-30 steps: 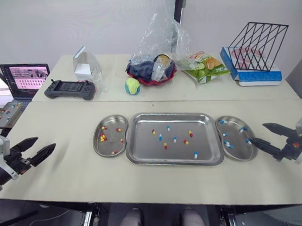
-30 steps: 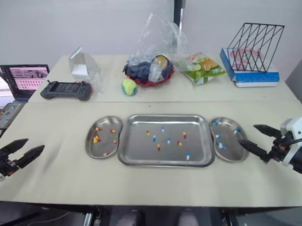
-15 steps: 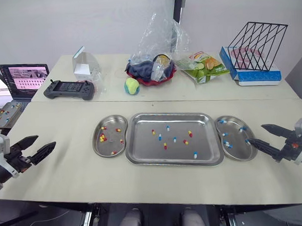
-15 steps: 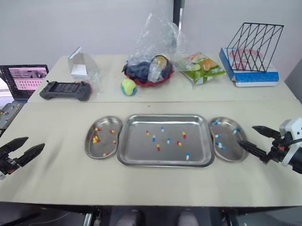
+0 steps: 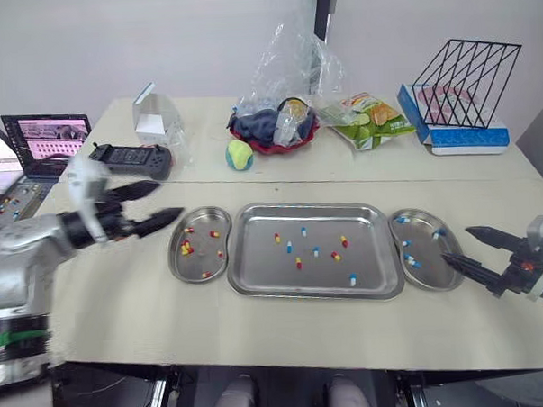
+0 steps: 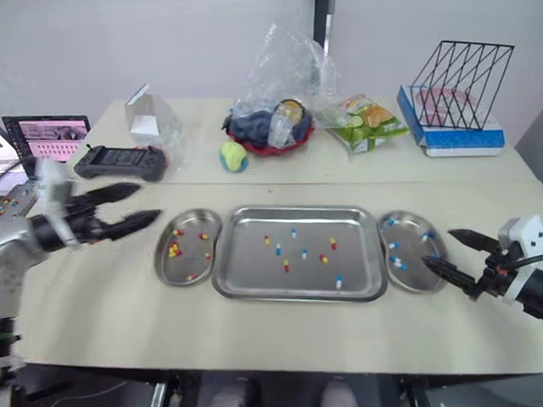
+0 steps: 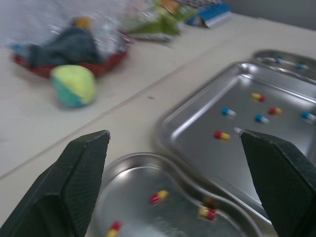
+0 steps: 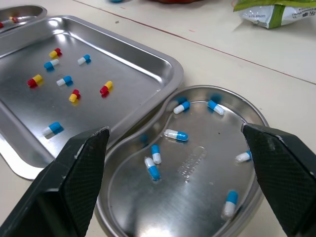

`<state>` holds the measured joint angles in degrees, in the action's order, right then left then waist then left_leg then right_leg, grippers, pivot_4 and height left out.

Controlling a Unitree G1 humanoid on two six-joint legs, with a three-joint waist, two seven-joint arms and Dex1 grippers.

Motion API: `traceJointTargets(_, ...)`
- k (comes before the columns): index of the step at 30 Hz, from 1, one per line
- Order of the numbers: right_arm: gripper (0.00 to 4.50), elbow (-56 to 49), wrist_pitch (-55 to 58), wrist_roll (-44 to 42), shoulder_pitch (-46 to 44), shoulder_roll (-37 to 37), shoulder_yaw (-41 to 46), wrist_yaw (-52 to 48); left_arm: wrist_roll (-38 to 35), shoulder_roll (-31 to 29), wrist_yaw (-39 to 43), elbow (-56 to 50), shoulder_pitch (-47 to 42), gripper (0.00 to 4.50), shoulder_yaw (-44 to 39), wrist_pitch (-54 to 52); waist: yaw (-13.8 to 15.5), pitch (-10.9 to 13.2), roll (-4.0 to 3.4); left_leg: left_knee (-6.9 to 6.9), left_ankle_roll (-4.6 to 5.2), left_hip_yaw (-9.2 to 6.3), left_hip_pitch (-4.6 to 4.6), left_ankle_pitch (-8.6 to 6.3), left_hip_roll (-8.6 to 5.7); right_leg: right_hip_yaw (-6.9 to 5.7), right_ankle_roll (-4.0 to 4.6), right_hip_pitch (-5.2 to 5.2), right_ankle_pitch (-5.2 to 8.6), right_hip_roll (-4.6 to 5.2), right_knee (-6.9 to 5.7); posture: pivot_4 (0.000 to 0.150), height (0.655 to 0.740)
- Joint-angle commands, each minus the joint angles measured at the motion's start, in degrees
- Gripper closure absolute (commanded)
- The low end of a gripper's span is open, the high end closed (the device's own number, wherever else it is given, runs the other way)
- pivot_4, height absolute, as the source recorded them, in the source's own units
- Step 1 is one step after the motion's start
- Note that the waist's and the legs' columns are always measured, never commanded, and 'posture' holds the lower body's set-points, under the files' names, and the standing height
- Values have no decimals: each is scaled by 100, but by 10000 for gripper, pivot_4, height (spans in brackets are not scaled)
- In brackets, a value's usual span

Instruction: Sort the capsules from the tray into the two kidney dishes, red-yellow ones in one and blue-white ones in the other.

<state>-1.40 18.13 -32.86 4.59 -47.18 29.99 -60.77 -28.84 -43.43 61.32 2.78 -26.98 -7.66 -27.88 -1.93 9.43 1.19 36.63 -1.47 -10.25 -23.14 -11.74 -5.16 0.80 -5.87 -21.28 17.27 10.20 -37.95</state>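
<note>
A steel tray (image 5: 312,207) in the middle of the table holds several loose red-yellow (image 5: 298,264) and blue-white capsules (image 5: 351,278). The left kidney dish (image 5: 174,254) holds red-yellow capsules (image 7: 158,197). The right kidney dish (image 5: 428,267) holds blue-white capsules (image 8: 176,135). My left gripper (image 5: 170,199) hovers open just left of the left dish, pointing toward it, with nothing between its fingers (image 7: 83,183). My right gripper (image 5: 455,244) is open at the right dish's outer edge, also empty.
Along the back of the table are a game controller (image 5: 127,157), a laptop (image 5: 45,141), a clear box (image 5: 155,118), a yellow-green ball (image 5: 239,153), a red bowl under a plastic bag (image 5: 277,127), a snack bag (image 5: 367,118) and a wire rack (image 5: 464,82) on a blue box.
My left arm has swung up from the table's near left edge to beside the left kidney dish, still open. The right gripper has barely moved.
</note>
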Motion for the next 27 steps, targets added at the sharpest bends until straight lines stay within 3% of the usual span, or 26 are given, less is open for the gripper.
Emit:
traceJointTargets(1,0,-509,124,-221,83,46,211,157,320,198,-157,-254,-355,541,570,-48,-26,1,1,0,0,0,-1,0,1,-1,0,-1,0,-1,0,1500,7391)
traceJointTargets(11,0,-1114,301,-433,263,143,433,470,953,483,411,267,-1014,541,1597,362,-28,1,2,1,0,0,-3,0,-3,-2,0,1,0,0,6,1500,7391)
traceJointTargets(20,0,-1631,313,-508,684,352,719,792,2017,1218,892,2152,-2004,541,2449,1671,63,2,4,17,2,0,-11,0,-7,-5,-1,5,0,1,11,1500,7391)
traceJointTargets(27,0,-1756,248,-491,874,463,771,950,2572,1687,920,3068,-2479,541,2737,1917,65,3,6,18,3,1,-12,-1,-8,-6,-2,5,1,2,9,1500,7391)
